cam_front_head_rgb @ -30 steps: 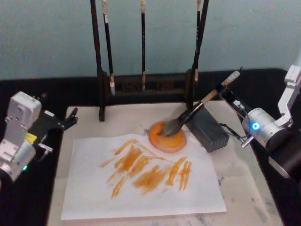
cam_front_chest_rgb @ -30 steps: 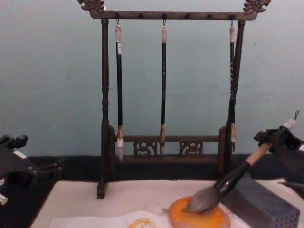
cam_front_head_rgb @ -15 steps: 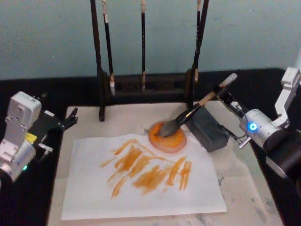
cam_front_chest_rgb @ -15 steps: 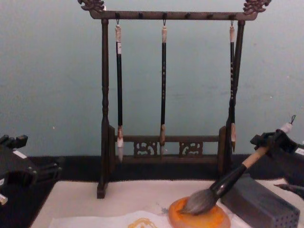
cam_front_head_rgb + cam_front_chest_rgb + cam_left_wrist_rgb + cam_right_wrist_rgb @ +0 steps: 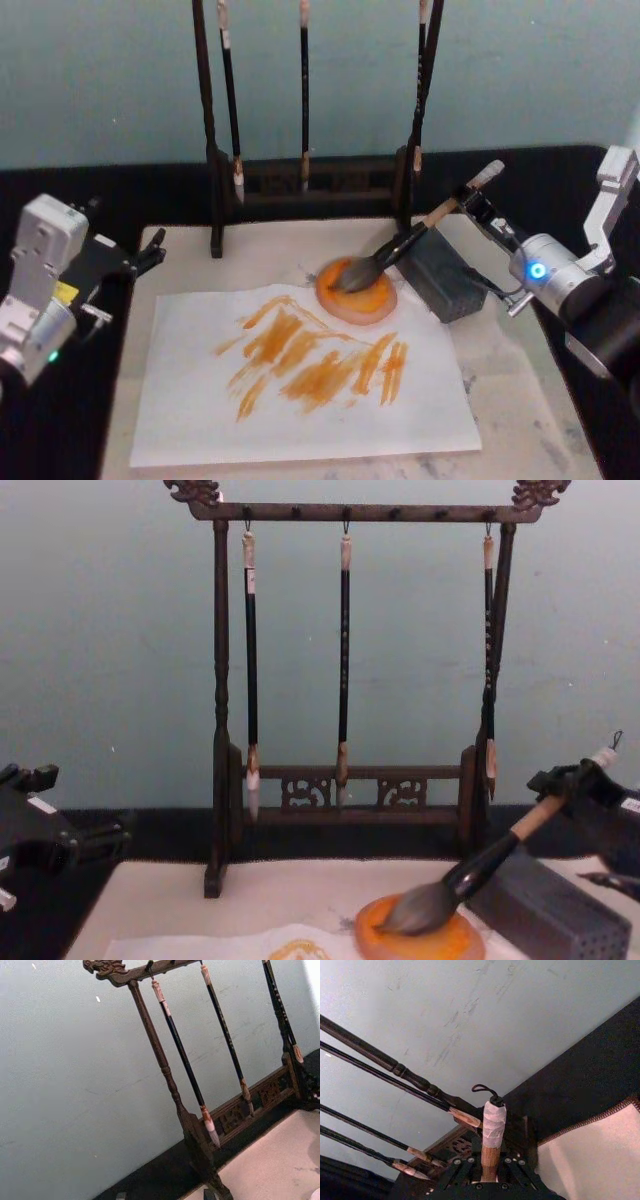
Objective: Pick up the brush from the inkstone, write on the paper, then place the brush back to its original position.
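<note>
The brush rests its grey head on the inkstone — handle slanting up over the grey box to my right gripper, clamped on the wood just below the white tip. The paper, streaked orange, lies just beside the dish. My left gripper sits parked at the mat's left edge.

I worked in a calligraphy practice corner: a carved brush rack hung thin brushes over a felt mat, against a bare teal wall.
</note>
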Action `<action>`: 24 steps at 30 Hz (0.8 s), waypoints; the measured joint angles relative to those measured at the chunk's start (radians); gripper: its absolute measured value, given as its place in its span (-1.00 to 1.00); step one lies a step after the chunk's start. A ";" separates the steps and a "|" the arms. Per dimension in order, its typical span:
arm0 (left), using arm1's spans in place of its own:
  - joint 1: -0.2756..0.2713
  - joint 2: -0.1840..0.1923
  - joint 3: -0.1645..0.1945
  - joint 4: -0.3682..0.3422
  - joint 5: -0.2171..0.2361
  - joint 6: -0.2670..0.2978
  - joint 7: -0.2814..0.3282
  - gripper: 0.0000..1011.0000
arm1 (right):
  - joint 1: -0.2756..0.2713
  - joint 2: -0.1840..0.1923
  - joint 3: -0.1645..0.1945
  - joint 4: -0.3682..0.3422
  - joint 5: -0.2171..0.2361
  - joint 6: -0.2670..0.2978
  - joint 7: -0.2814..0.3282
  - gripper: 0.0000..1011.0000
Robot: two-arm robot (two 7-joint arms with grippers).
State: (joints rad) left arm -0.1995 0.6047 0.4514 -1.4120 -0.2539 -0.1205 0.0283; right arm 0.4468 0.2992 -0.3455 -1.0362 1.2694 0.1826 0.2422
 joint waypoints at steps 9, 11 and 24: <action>0.000 0.000 0.000 0.000 0.000 0.000 0.000 0.98 | 0.001 0.001 0.000 0.000 0.000 0.000 -0.001 -0.69; 0.000 0.000 0.000 0.000 0.000 0.000 0.000 0.98 | 0.000 0.000 0.000 0.000 0.000 0.000 -0.001 -0.69; 0.000 0.000 0.000 0.000 0.000 0.000 0.000 0.98 | -0.001 0.000 0.001 0.000 -0.001 0.000 -0.001 -0.16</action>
State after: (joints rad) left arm -0.1995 0.6047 0.4514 -1.4119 -0.2539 -0.1205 0.0283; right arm 0.4460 0.2988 -0.3444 -1.0359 1.2687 0.1825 0.2416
